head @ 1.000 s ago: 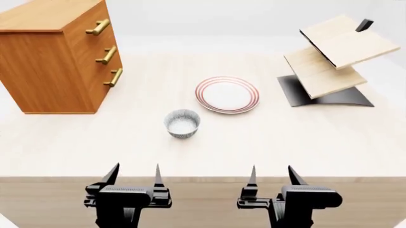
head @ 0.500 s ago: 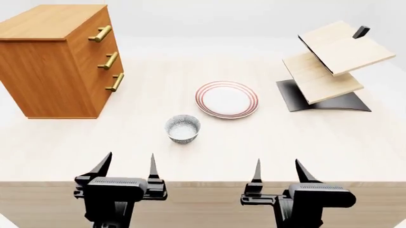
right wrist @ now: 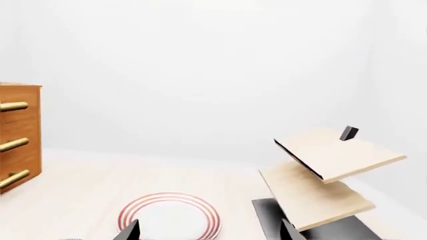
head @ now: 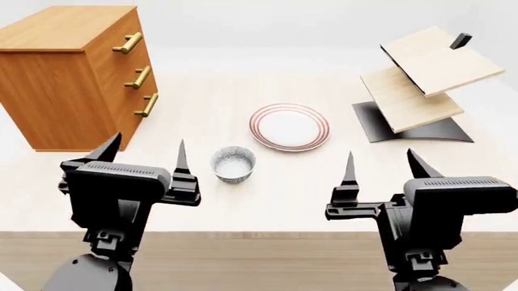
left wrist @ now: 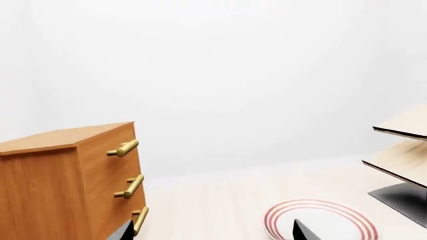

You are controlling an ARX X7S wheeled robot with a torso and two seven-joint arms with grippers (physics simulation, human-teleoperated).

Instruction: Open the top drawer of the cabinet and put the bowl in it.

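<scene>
The orange-brown cabinet (head: 60,76) stands at the table's far left, all three drawers shut. Its top drawer (head: 120,37) carries a brass bar handle (head: 127,43). The cabinet also shows in the left wrist view (left wrist: 67,185) and in the right wrist view (right wrist: 19,140). The small grey-white speckled bowl (head: 233,163) sits upright on the table, near the middle. My left gripper (head: 144,153) is open and empty, raised left of the bowl; its fingertips (left wrist: 301,232) show in the left wrist view. My right gripper (head: 382,165) is open and empty, raised right of the bowl.
A white plate with red rings (head: 289,126) lies just behind the bowl. A pale tilted wooden shelf rack (head: 425,76) on a black base stands at the far right. The pale wooden table (head: 267,200) has its front edge just below the grippers.
Both arms have risen and come forward over the table's front edge, so the grippers look larger. The head view shifted slightly between the earlier frames. The bowl, plate and cabinet have not moved.
</scene>
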